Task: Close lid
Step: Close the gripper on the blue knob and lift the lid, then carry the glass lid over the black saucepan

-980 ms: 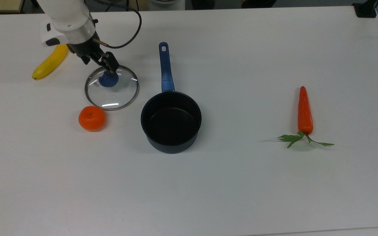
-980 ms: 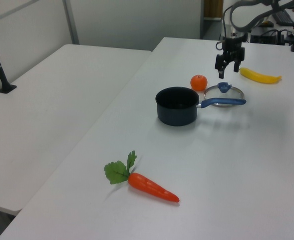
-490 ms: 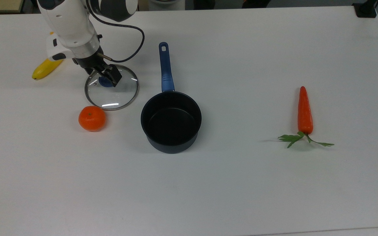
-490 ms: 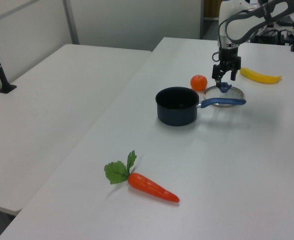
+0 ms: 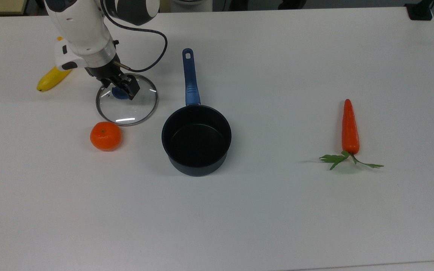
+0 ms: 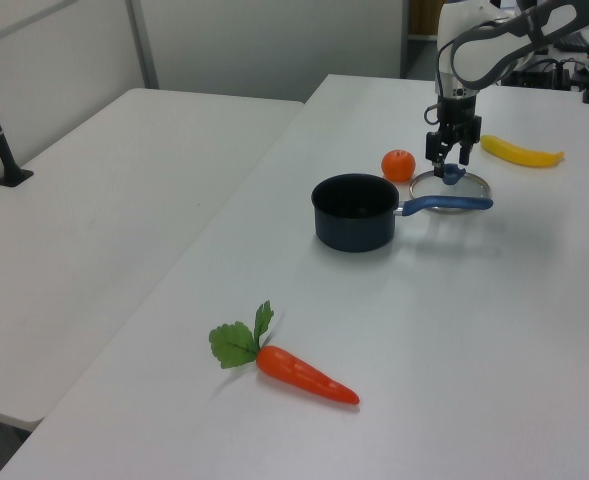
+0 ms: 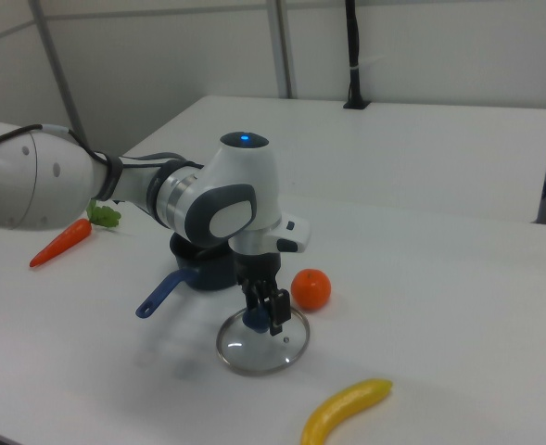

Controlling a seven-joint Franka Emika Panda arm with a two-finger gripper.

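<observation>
The round glass lid (image 5: 131,110) with a metal rim lies flat on the white table (image 5: 277,210), at the top view's left of the saucepan. My gripper (image 5: 121,90) stands over its blue centre knob (image 5: 116,94), fingers still wide open on both sides of it. In the right view the gripper (image 7: 263,317) comes straight down onto the lid (image 7: 259,349). The dark saucepan (image 5: 196,140) stands open, its blue handle (image 5: 189,77) pointing to the table's far side. In the left view the lid (image 6: 471,184) sits behind that handle.
An orange (image 5: 105,136) lies close below the lid in the top view. A banana (image 5: 52,78) lies beyond the arm at the top view's left. A carrot (image 5: 350,126) with green leaves rests far to the top view's right. A black cable (image 5: 156,45) loops off the wrist.
The gripper came down from above the lid onto the knob and its fingers began to draw together on it. The lid has shifted slightly toward the top view's left.
</observation>
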